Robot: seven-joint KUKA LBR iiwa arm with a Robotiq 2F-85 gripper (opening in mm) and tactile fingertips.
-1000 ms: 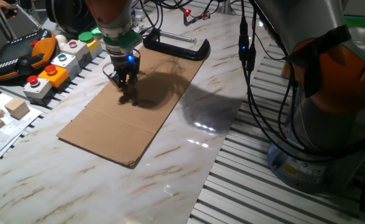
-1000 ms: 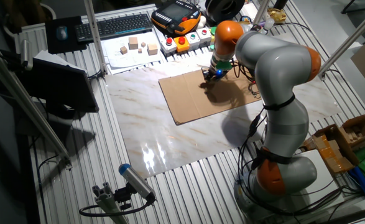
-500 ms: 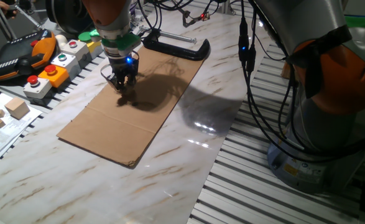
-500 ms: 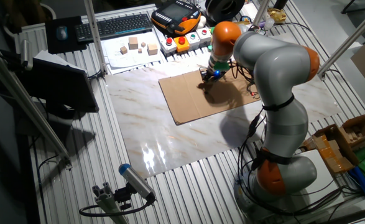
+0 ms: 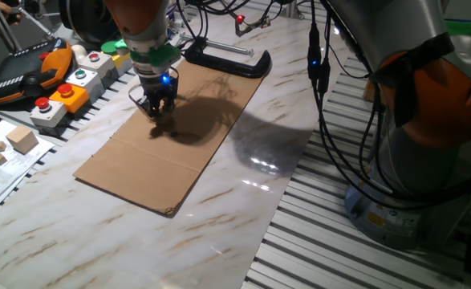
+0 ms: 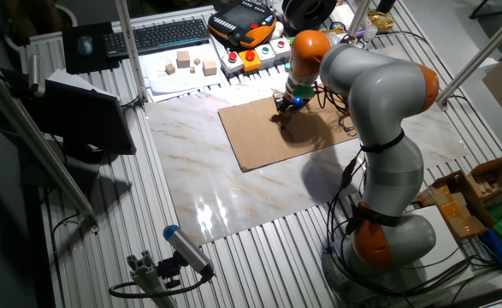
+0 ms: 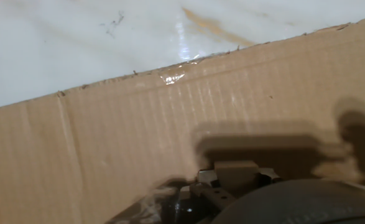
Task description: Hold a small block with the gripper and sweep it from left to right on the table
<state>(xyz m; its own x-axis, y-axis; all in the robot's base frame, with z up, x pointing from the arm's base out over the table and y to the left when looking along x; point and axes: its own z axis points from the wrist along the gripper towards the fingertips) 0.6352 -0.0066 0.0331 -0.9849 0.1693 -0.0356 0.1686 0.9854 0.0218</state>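
The gripper (image 5: 156, 107) hangs low over a flat brown cardboard sheet (image 5: 171, 136) near its far end, blue light glowing under the green ring, orange arm rising above. In the hand view a pale tan cube, judged to be the small block (image 7: 236, 173), sits between the dark finger parts just above the cardboard; the jaws appear pinched on it, though the fixed cameras are too distant to confirm the grip.

The risks read as follows. The block is tiny, so a shallow pinch could let it twist or pop free once it drags. The cardboard's matte, ribbed face offers more friction than the glossy table (image 5: 243, 201) around it, and the fold crease across the sheet, or its raw torn edge, could catch the cube's corner and knock it loose. Pressing too hard might also shove the loose sheet along instead of sliding over it. A black clamp (image 5: 227, 58) lies just beyond the sheet's far end, a possible obstacle if the sweep drifts that way.

The table is white, veined in tan, mirror-slick with glare. Larger pale wooden cubes (image 5: 21, 139) rest on paper well off to the side.
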